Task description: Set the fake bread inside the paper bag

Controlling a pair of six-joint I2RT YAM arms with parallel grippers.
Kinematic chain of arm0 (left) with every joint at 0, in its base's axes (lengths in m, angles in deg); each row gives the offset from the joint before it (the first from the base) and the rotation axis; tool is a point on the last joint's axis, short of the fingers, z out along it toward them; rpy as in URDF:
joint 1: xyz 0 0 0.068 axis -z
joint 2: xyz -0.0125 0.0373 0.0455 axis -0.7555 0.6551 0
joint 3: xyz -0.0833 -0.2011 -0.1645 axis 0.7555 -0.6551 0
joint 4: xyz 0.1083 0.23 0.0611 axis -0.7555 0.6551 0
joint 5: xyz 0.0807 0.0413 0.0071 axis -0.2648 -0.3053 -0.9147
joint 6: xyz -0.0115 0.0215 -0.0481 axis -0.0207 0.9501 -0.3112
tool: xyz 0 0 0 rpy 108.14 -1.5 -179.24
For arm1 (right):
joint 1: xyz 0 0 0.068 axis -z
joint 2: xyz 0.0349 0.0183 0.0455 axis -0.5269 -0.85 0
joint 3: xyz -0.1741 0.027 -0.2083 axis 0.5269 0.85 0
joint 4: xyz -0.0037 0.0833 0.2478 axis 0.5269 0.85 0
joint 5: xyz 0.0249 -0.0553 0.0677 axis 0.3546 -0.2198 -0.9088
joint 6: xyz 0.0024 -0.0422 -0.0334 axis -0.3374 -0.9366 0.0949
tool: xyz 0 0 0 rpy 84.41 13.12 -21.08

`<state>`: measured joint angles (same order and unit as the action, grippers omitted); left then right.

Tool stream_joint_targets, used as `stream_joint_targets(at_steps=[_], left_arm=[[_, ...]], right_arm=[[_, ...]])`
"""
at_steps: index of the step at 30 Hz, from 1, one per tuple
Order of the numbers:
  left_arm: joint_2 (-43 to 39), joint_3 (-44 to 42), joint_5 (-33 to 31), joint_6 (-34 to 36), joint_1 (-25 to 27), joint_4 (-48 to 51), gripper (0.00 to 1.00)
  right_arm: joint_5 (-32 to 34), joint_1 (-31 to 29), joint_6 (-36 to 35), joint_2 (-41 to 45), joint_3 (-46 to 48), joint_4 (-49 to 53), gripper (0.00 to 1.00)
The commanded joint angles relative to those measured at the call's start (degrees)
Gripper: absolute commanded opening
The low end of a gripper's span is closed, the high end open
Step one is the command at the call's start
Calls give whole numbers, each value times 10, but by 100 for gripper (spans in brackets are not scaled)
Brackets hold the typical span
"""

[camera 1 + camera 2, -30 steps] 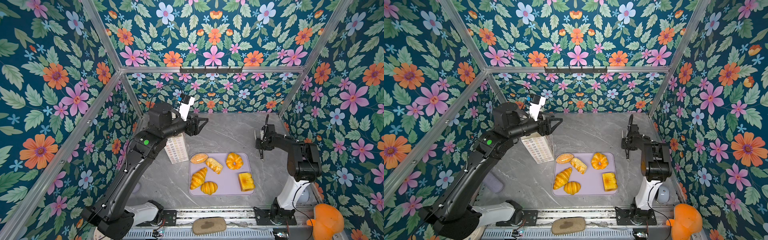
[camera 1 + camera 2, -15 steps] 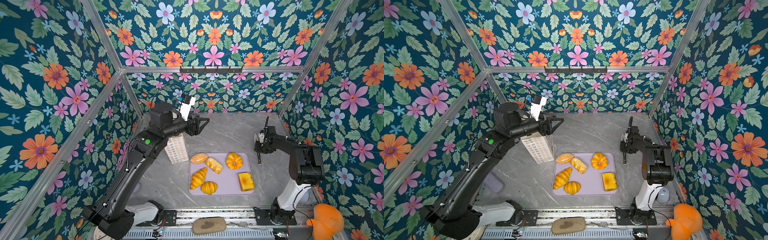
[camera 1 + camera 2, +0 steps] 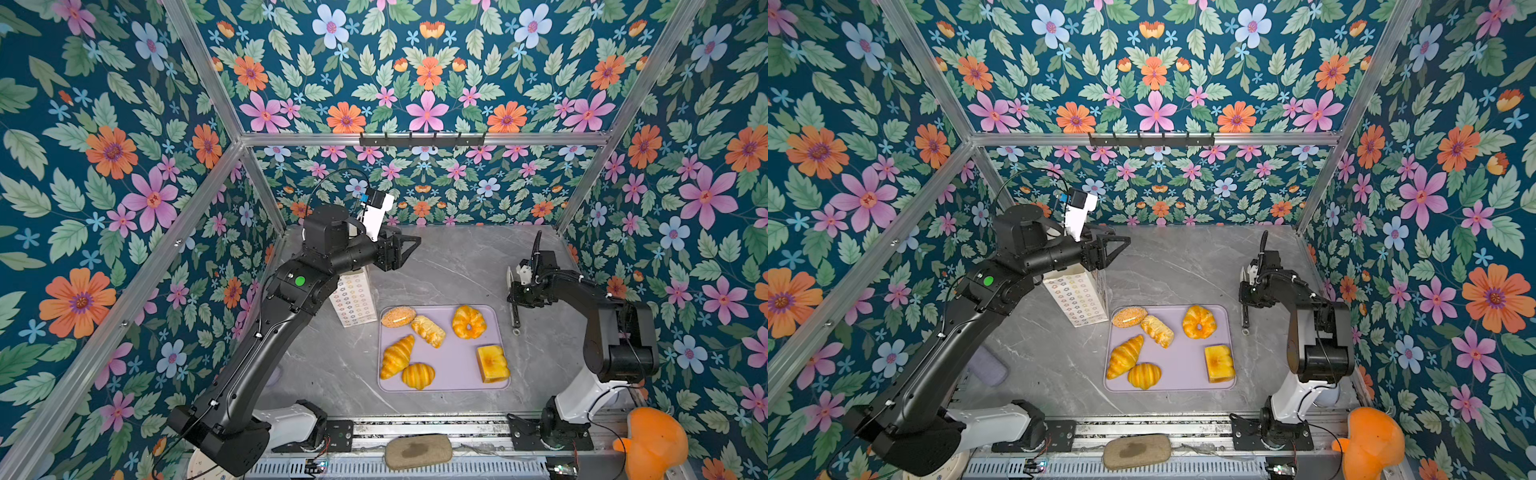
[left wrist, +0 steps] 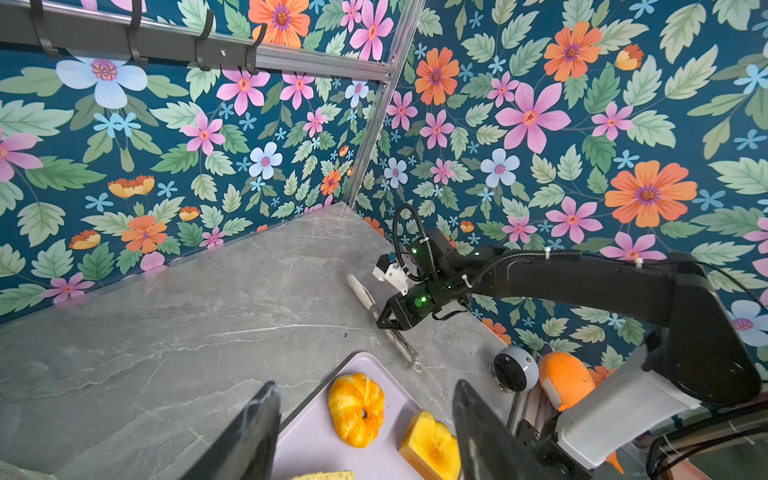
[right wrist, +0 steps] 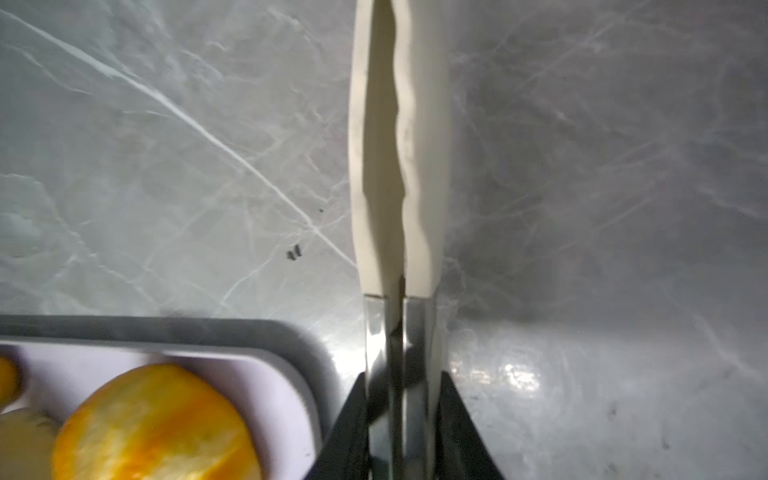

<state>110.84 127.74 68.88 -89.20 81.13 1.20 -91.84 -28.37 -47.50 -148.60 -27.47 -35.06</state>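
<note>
Right tool [image 3: 516, 296] clamps tongs [image 3: 515, 319] — tray [image 3: 453, 360] holds six fake bread [image 3: 468, 322].

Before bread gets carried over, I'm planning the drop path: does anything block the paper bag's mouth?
Yes. In both top views the left arm's wrist, behind its open left pincer, hangs over the paper bag and hides its mouth. The table between fake bread and bag is bare.

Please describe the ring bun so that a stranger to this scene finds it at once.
Find the lilac tray on the grey table. The ring bun lies in its far right corner. Only it has a hole through the middle.
</note>
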Motion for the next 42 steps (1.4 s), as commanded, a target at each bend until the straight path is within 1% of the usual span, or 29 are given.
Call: stream_joint_targets(at_steps=[1,6,8,10,11,13,16,18,22,26,29,31,34,35,37,42], left_arm=[[5,-1,6,8,1,-23,67],[20,2,-5,46,17,-25,67],[26,0,-18,74,28,-27,67],[29,-9,-32,103,42,-35,66],[30,-15,-36,124,49,-40,66],[30,-28,-40,167,61,-51,65],[36,-33,-74,223,82,-53,66],[40,-35,-89,260,96,-48,67],[35,-60,-127,402,149,-28,71],[20,-105,-140,543,181,-27,74],[19,-119,-160,609,190,-21,74],[29,-107,-174,626,194,-1,72],[54,-74,-181,665,198,65,66],[60,-70,-192,675,201,77,64],[68,-72,-219,688,208,79,62],[94,-69,-260,725,234,100,59]], right_arm=[[-54,-1,5,51,-6,18,25],[-159,-2,16,130,-9,35,22],[-204,-6,26,159,-13,41,20],[-238,-18,35,182,-20,46,20],[-256,-29,35,192,-25,52,20],[-270,-58,33,203,-39,69,21],[-296,-107,30,214,-51,85,22],[-316,-127,33,219,-57,89,21],[-358,-159,41,223,-64,93,21],[-368,-205,37,215,-74,104,21],[-365,-230,29,204,-88,126,20],[-362,-238,23,200,-94,140,20],[-376,-241,10,197,-94,148,20],[-378,-241,6,194,-96,155,20],[-386,-241,-1,188,-99,166,20],[-394,-246,-13,175,-103,185,19]])
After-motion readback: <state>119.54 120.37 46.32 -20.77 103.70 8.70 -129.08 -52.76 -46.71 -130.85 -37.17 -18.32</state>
